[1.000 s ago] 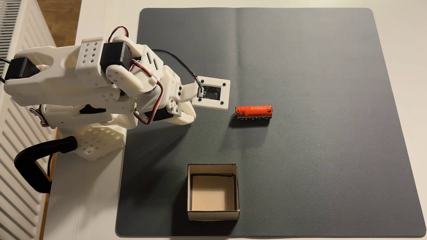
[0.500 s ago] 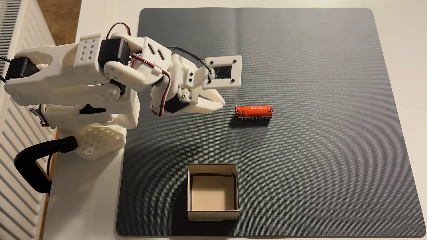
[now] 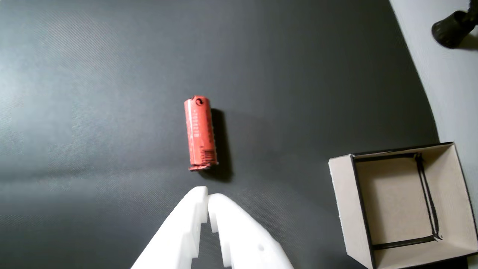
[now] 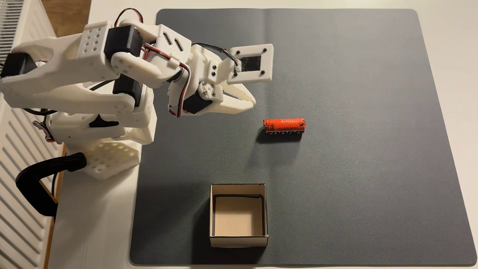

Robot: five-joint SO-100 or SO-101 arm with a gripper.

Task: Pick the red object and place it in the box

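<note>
The red object [image 4: 284,126] is a small orange-red cylinder with black print, lying on its side on the dark mat. In the wrist view the red object [image 3: 200,133] points away from me, crimped end nearest. My white gripper [image 4: 252,104] hovers above the mat to the cylinder's left and slightly further back, apart from it. In the wrist view the gripper [image 3: 207,194] has its fingertips together and holds nothing. The box [image 4: 264,214] is open-topped cardboard, beige inside with black-lined edges, standing empty near the mat's front edge. The wrist view has the box [image 3: 345,201] at the lower right.
A dark grey mat [image 4: 362,77] covers most of the white table [image 4: 95,219]. The arm's base sits at the left with a black clamp [image 4: 38,181] on the table edge. A white radiator [image 4: 15,207] runs along the far left.
The arm has lifted and reached out to the right, bringing the gripper slightly closer to the red object. The cylinder and box have not moved.
</note>
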